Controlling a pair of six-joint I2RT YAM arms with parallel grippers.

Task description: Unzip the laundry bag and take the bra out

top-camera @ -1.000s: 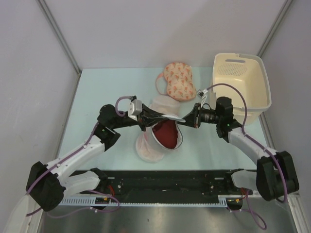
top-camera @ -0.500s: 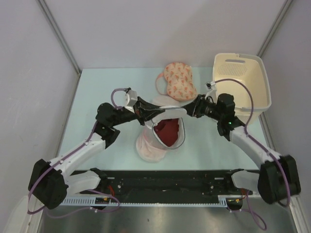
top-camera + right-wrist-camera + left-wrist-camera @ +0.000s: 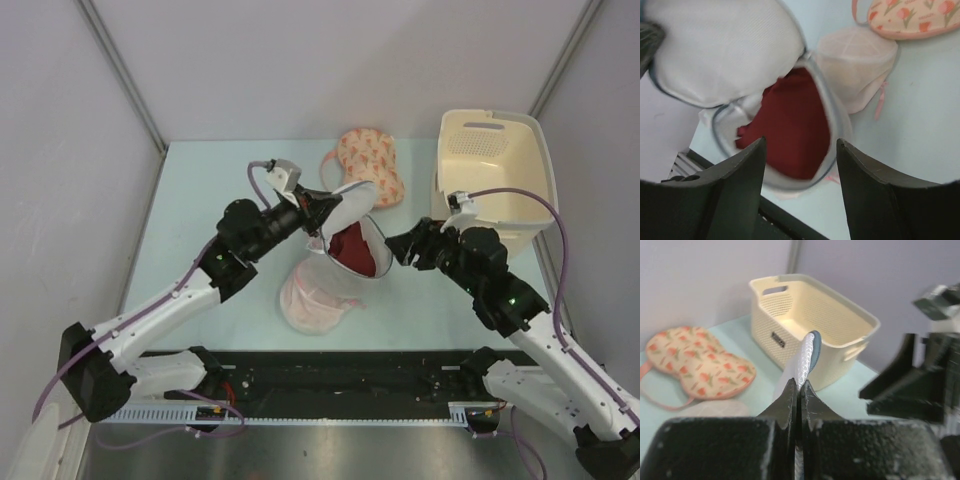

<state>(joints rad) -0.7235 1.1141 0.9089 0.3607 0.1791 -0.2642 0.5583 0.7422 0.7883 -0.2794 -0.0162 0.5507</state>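
Left gripper (image 3: 799, 391): clamped on the edge of the laundry bag's (image 3: 725, 50) flap, with the grey zip rim pinched between the closed fingers.

Right gripper (image 3: 800, 144): spread wide and holding nothing. It faces the bag's mouth from just beside it and is not touching the contents.

Laundry bag: near the middle of the table (image 3: 200, 190), zip undone. One half is lifted like a lid, so the opening gapes toward the right arm. Whether its underside rests on the table cannot be told.

Bra (image 3: 790, 125): dark red, bunched inside the open bag and not yet out. The straps are not visible.

Step in hand: unzipping looks done; the reach in for the bra is what remains.

How it will handle: light, soft and limp (it should fold and trail rather than lift as one piece). The mesh bag is just as floppy, held in shape only by its rim.

Where to take hold: the exposed bulge of red fabric at the mouth, pinched deep enough to gather a fold.

Risk: a strap or the fabric could snag on the zip rim, or the whole bag could drag along unless the flap is held firm.

Nearby: a pink-trimmed pouch (image 3: 312, 305) below the bag, a peach padded pouch behind it, and a cream basket (image 3: 497, 165) at the right.
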